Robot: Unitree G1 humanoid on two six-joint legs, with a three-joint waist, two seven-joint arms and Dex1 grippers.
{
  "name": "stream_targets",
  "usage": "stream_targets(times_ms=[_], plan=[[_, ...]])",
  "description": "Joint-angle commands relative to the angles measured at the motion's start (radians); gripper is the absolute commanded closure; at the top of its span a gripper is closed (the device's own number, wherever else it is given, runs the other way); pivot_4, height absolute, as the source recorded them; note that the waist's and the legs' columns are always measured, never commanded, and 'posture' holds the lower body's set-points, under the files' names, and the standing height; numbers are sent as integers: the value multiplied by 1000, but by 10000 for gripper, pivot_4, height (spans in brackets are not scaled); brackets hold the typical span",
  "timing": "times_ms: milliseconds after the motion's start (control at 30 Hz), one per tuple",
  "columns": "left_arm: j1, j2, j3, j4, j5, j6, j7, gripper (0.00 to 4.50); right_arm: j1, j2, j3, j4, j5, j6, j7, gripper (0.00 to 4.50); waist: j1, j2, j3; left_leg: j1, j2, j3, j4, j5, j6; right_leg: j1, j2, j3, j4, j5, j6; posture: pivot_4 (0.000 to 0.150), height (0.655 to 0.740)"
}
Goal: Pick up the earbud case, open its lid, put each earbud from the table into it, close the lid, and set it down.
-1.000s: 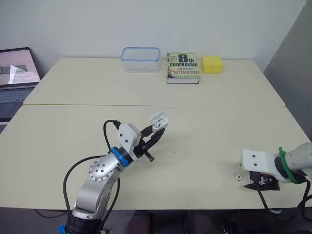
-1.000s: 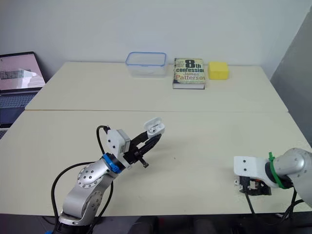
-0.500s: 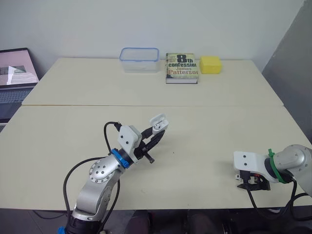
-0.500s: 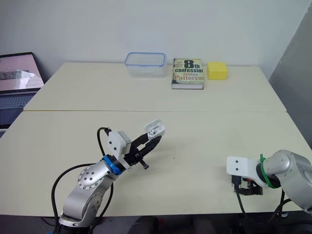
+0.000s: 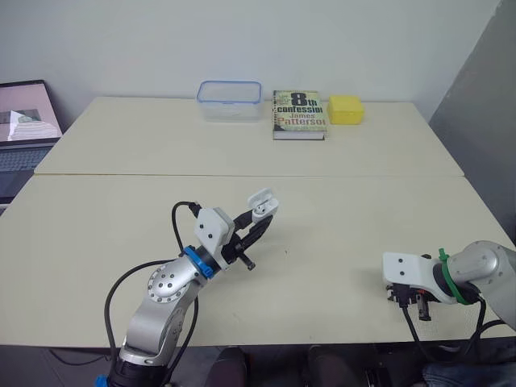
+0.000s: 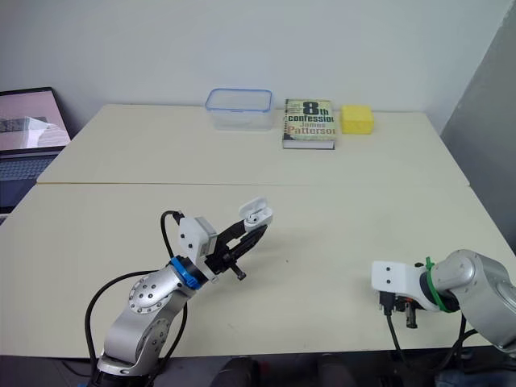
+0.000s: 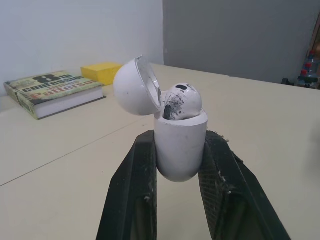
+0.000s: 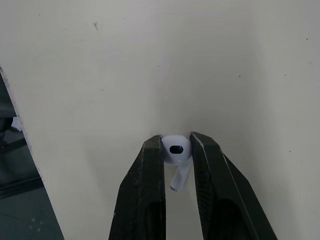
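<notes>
The right gripper (image 8: 176, 142) pinches one earbud (image 8: 175, 153) at the table's (image 5: 339, 210) 4 o'clock. The left gripper (image 7: 180, 137) pinches the open earbud case (image 7: 180, 152), another earbud (image 7: 182, 100) inside.

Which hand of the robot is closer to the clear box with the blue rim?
Left. The left hand, gripping the earbud case, is mid-table, in front of the box. The right hand, gripping an earbud, is at the near right edge, farther off.

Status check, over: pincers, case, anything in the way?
Left pincer shut on case, lid open, one earbud seated. Right pincer shut on second earbud at table. Book and tub far back.
</notes>
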Motion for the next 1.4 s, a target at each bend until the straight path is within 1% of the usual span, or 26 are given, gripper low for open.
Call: stream_targets(times_ms=[33, 133, 233, 300, 367, 433, 500, 600, 667, 700, 867, 1100, 1400], plan=[[-13, -2, 11, -19, -4, -23, 1, 37513, -50, 15, -45, 13, 13, -18, -13, 41168, 0, 0, 0, 0, 0, 0, 0, 0, 0, 0, 0, 0, 0, 0, 0, 1500, 7400], [-23, -7, 17, -9, -12, -26, -1, 37513, -122, 62, -115, -9, 94, -15, -1, 41168, 0, 2, 1, -1, 0, 2, -1, 0, 0, -2, 0, 2, 1, 0, 0, 1500, 7400], [-41, -16, 20, 5, -19, -30, -2, 37513, -202, 137, -190, -29, 195, -16, -2, 41168, 0, 2, 1, -2, 0, 2, -1, 0, 0, -3, 1, 1, 1, 0, 0, 1500, 7400], [-62, -28, 22, 16, -28, -40, -7, 37513, -262, 235, -253, -50, 292, -15, -29, 41168, 1, 1, 1, -3, 0, 0, -1, 0, 0, -3, 1, 0, 1, 0, -1, 1500, 7400], [-81, -37, 22, 25, -36, -50, -15, 37513, -307, 325, -291, -68, 357, -25, -71, 41168, 2, 1, 1, -5, 0, -1, -1, 0, 0, -4, 1, -2, 0, 3, -5, 1500, 7400], [-95, -42, 21, 33, -38, -54, -21, 37513, -340, 426, -305, -72, 368, -61, -155, 41168, 1, 1, 1, -6, 0, -3, -1, 0, 0, -4, 1, -2, 0, 3, -5, 1500, 7400], [-107, -48, 21, 42, -39, -56, -25, 37513, -369, 542, -303, -58, 339, -147, -263, 41168, 1, 2, 1, -6, 0, -3, -1, 0, 0, -4, 1, -3, 1, 3, -5, 1500, 7400], [-121, -57, 17, 54, -38, -62, -30, 37513, -386, 706, -272, -28, 321, -238, -384, 41168, 1, 2, 1, -6, -1, -3, -1, 0, 0, -5, 1, -3, 2, 3, -5, 1500, 7400], [-130, -62, 13, 55, -37, -64, -29, 37513, -389, 799, -238, 12, 268, -363, -449, 41168, 0, 2, 2, -5, -1, -3, -1, 0, 0, -5, 1, -3, 3, 3, -5, 1500, 7400], [-132, -63, 12, 55, -37, -64, -29, 37513, -392, 838, -230, 29, 256, -388, -481, 41168, 0, 2, 2, -6, -1, -3, -1, 0, 0, -6, 1, -2, 4, 3, -5, 1500, 7400], [-135, -63, 15, 45, -42, -57, -27, 37513, -377, 892, -183, 83, 221, -496, -502, 41168, 1, 2, 2, -7, -1, -3, -1, 0, 0, -8, 0, -2, 5, 3, -5, 1500, 7400], [-134, -65, 12, 39, -43, -58, -25, 37513, -301, 893, -97, 135, 191, -651, -455, 41168, 0, 2, 2, -7, 0, -3, -1, 0, 0, -8, 1, -2, 5, 3, -5, 1500, 7400], [-132, -63, 8, 33, -49, -53, -31, 37513, -292, 907, -71, 232, 156, -774, -462, 41168, 0, 3, 2, -7, 0, -3, -1, 0, 0, -8, 1, -2, 5, 3, -5, 1500, 7400]])
